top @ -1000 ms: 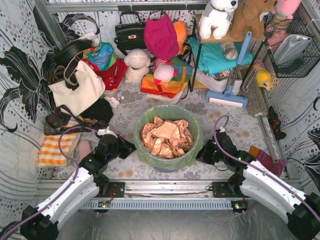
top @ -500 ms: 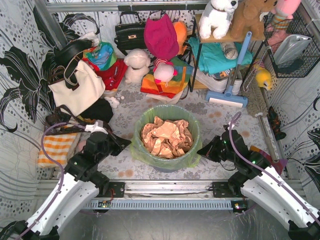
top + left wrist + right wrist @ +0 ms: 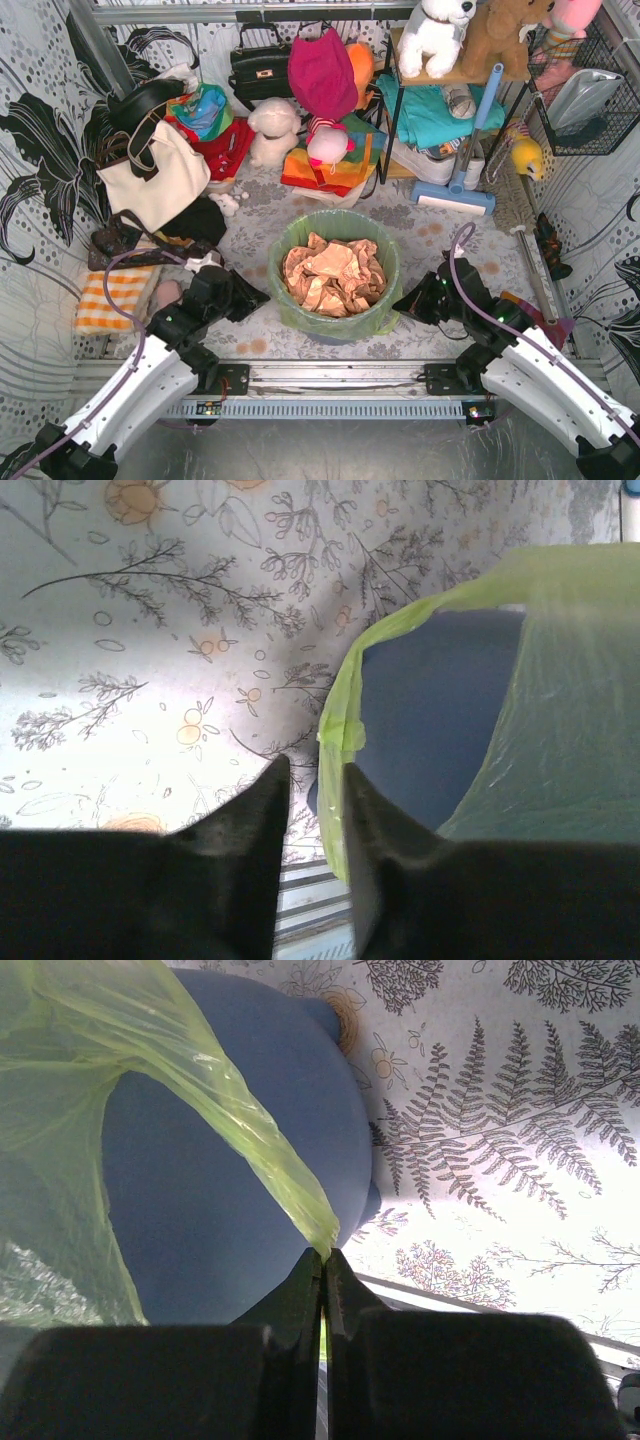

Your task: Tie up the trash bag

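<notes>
Drawing the left gripper [image 3: 255,298] back in, low, left of the blue-grey bin [image 3: 220,1160], and parting its jaws slightly around a loose fold of the trash bag [image 3: 338,730]. Pinching a taut strip of that thin, translucent green film shut-tight in the right gripper [image 3: 323,1253], right of the bin. Lining the bin, cradling crumpled tan paper [image 3: 330,270].

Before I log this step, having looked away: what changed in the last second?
The left gripper drew slightly left, then returned to the left rim of the trash bag; its fingers stand apart around the rim. The right gripper rose a little, fingers pinched shut on the bag's right edge. Bin and paper stayed put.
</notes>
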Controlling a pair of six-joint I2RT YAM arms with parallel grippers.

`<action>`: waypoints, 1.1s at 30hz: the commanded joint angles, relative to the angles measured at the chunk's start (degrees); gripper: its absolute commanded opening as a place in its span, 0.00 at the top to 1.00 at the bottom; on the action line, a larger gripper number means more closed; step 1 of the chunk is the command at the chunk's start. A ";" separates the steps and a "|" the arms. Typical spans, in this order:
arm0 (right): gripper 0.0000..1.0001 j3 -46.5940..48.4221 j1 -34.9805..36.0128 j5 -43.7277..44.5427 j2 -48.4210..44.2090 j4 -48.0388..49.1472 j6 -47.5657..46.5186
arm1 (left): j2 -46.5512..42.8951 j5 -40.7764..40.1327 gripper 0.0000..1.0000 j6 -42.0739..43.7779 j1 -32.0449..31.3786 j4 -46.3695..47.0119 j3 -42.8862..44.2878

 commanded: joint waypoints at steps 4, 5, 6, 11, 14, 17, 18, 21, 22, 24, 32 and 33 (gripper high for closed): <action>1.00 -0.82 -0.23 -0.86 0.12 1.23 -0.66 | 0.95 4.35 0.50 0.42 0.14 9.60 -2.85; 1.00 -0.75 -0.23 -0.84 0.15 1.30 -0.74 | 1.73 5.67 0.48 0.56 0.14 11.40 -3.49; 1.00 -0.83 -0.23 -0.84 0.24 1.38 -0.75 | 2.72 6.87 0.47 0.78 0.12 13.03 -3.99; 1.00 -0.29 -0.23 -0.78 0.98 1.71 -1.06 | 10.85 10.53 0.46 1.85 -0.01 18.00 -5.15; 1.00 0.04 -0.23 -0.66 1.25 1.67 -1.34 | 13.57 11.54 0.45 1.89 -0.54 21.61 -5.94; 1.00 0.13 -0.23 -0.47 1.44 1.82 -1.37 | 15.41 12.47 0.41 2.37 -0.82 25.28 -6.85; 1.00 0.21 -0.23 -0.41 1.55 1.84 -1.41 | 16.17 12.67 0.41 2.53 -0.80 26.25 -7.00; 1.00 0.35 -0.23 -0.27 1.73 1.73 -1.54 | 18.62 13.11 0.39 3.14 -0.85 28.60 -7.68; 1.00 0.32 -0.23 -0.23 1.81 1.75 -1.54 | 19.28 13.44 0.39 3.12 -0.85 29.64 -8.17; 1.00 0.23 -0.23 -0.14 1.92 1.78 -1.54 | 20.32 14.42 0.39 2.76 -0.85 32.98 -9.22; 1.00 -0.19 -0.23 -0.03 2.25 2.38 -1.56 | 24.69 17.71 0.40 2.76 -0.85 38.86 -11.30; 1.00 -0.22 -0.23 -0.06 2.46 2.51 -1.54 | 25.69 17.78 0.41 3.07 -0.79 38.56 -11.25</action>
